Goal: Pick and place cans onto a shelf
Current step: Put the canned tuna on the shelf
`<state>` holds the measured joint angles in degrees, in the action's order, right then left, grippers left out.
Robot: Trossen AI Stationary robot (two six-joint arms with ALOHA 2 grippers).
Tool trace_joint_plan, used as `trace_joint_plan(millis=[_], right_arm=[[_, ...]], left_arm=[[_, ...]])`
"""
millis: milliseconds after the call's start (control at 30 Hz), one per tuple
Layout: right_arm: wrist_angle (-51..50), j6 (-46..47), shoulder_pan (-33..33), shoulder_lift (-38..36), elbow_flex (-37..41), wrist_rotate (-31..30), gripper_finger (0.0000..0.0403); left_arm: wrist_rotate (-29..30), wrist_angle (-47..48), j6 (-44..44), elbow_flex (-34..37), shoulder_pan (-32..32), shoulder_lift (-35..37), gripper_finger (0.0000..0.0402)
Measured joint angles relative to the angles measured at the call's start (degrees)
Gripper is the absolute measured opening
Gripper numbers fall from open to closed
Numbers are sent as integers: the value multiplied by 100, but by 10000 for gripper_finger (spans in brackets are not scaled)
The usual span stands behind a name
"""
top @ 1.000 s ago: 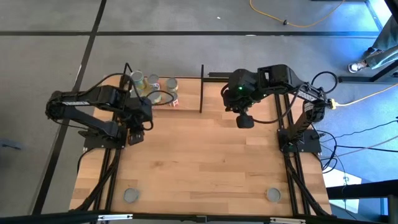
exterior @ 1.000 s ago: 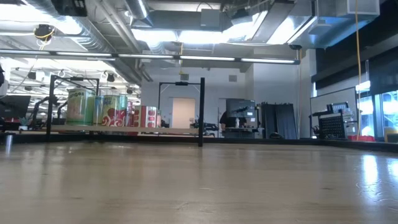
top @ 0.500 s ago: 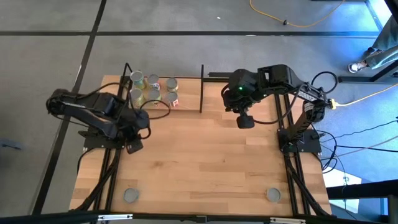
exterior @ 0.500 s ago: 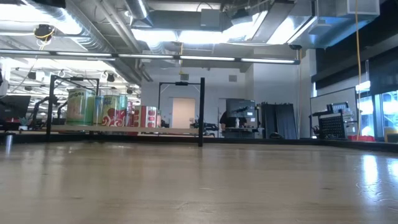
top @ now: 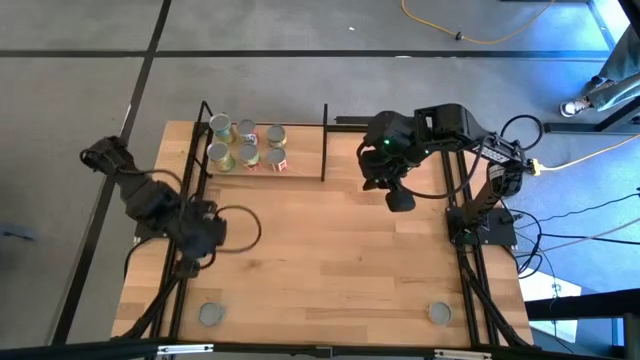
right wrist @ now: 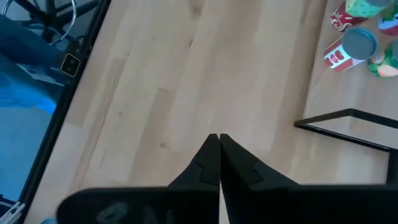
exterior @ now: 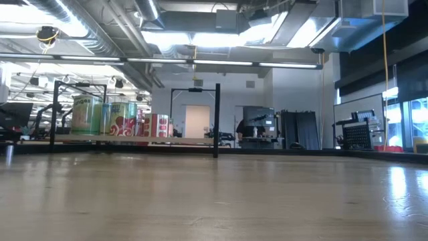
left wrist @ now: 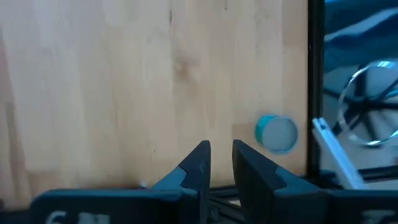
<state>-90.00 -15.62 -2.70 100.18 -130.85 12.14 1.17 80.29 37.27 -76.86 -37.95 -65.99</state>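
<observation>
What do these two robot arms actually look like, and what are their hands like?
Both arms are dark, nearly black, built of chunky jointed segments. The left gripper ends in two flat, wedge-shaped dark fingers with a narrow gap; the right gripper has the same pointed fingers pressed together. A black cable loops beside the left arm. The right arm shows a small green light and trailing cables.

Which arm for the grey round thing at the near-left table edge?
Left. The left tool hangs over that side, the grey round thing ahead in its wrist view; the right tool is far off, by the shelf.
</observation>
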Motion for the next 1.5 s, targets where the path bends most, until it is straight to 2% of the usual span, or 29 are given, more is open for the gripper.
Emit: trace_joint_plan(millis=[300,600,667,833,1033,1233,1500], right_arm=[[0,5,0,0,0,-4,2],[0,7,0,2,0,-5,2],[0,7,0,2,0,-4,2],[-1,33,-1,2,0,-6,2],[-2,233,0,2,2,-5,2],[-2,346,-1,2,2,-4,2],[-2,490,-2,2,2,-2,2]], left_arm=[[196,-270,294,0,-1177,-710,60],[1427,-565,1379,0,-2131,-1780,60],[1512,-570,1534,25,-2287,-1974,60],[1271,-1273,2094,608,-2522,-2055,61],[921,-2466,2084,1367,-2564,-1990,52],[823,-2915,2086,1884,-2606,-1990,53],[721,-3999,2066,2424,-2630,-1990,49]])
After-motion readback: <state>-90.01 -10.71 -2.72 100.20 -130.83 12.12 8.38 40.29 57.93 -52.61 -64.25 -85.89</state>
